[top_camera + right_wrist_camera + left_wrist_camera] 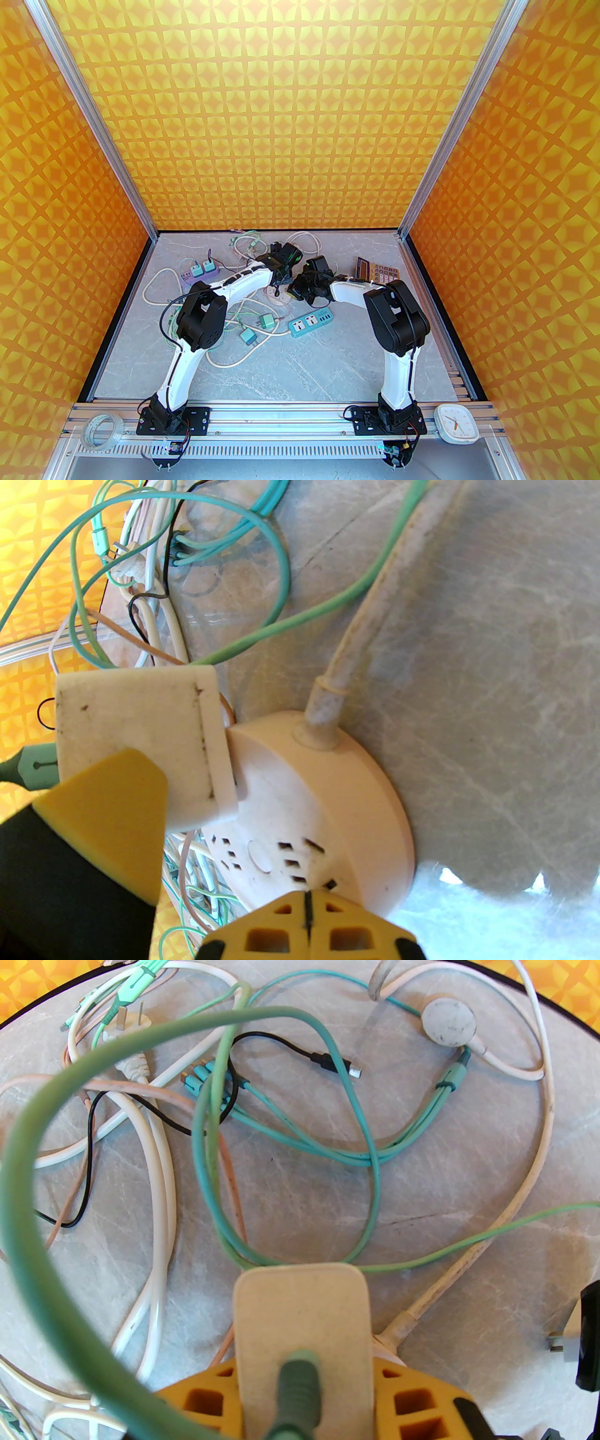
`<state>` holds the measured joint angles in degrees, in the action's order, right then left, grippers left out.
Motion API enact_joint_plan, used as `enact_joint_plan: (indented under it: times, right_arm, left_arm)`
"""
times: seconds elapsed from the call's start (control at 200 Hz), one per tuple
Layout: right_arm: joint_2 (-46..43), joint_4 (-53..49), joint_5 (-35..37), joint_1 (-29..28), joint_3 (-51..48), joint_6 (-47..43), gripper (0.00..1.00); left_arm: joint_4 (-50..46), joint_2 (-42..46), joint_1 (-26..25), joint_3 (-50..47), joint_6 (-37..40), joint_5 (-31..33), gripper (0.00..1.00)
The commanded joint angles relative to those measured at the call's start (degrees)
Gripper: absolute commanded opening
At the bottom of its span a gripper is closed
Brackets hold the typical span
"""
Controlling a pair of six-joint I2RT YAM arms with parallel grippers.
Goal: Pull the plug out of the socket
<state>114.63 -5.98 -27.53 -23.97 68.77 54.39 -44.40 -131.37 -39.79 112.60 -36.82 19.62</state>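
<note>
The grey marble-patterned desk (328,365) carries a loose tangle of white, teal and black cables (154,1157) across its far half. The round cream plastic socket (328,798) lies flat on the desk near the middle, with its thick cream cord (347,658) leading away. The cream rectangular plug (136,723), with a green cable (42,1222) at its back, is held at the socket's face; whether its pins are seated cannot be told. The left pincer (300,1396) is partly open, its yellow fingers (108,817) clamped on the plug's sides. The right pincer (307,916) is fully closed and empty, its tips touching the socket's edge.
</note>
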Motion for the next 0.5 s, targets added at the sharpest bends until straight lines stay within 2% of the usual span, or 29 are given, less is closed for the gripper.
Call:
enact_joint_plan:
  times: [0.0, 0.1, 0.24, 0.4, 0.495]
  right_arm:
    - [7.2, -9.5, 9.0, -3.6, -1.1, -0.2, 0.00]
    - [7.5, -9.2, 9.0, -3.6, -1.3, 0.0, 0.00]
    - [7.5, -9.2, 8.9, -3.9, -1.2, 0.1, 0.00]
    - [7.4, -9.0, 8.9, -3.9, -1.4, -0.1, 0.00]
    - [7.6, -8.6, 8.7, -3.9, -1.3, -0.1, 0.00]
  left_arm:
    - [-4.4, -4.7, -9.1, 6.2, 4.0, 1.7, 0.07]
    - [-6.2, -6.6, -10.1, 9.0, 4.7, 3.5, 0.06]
    - [-5.2, -5.5, -9.8, 7.2, 3.9, 3.3, 0.06]
    - [4.8, 2.7, -6.0, -5.6, -0.6, -3.5, 0.05]
    - [7.0, 5.4, -5.3, -9.0, -1.1, -3.8, 0.05]
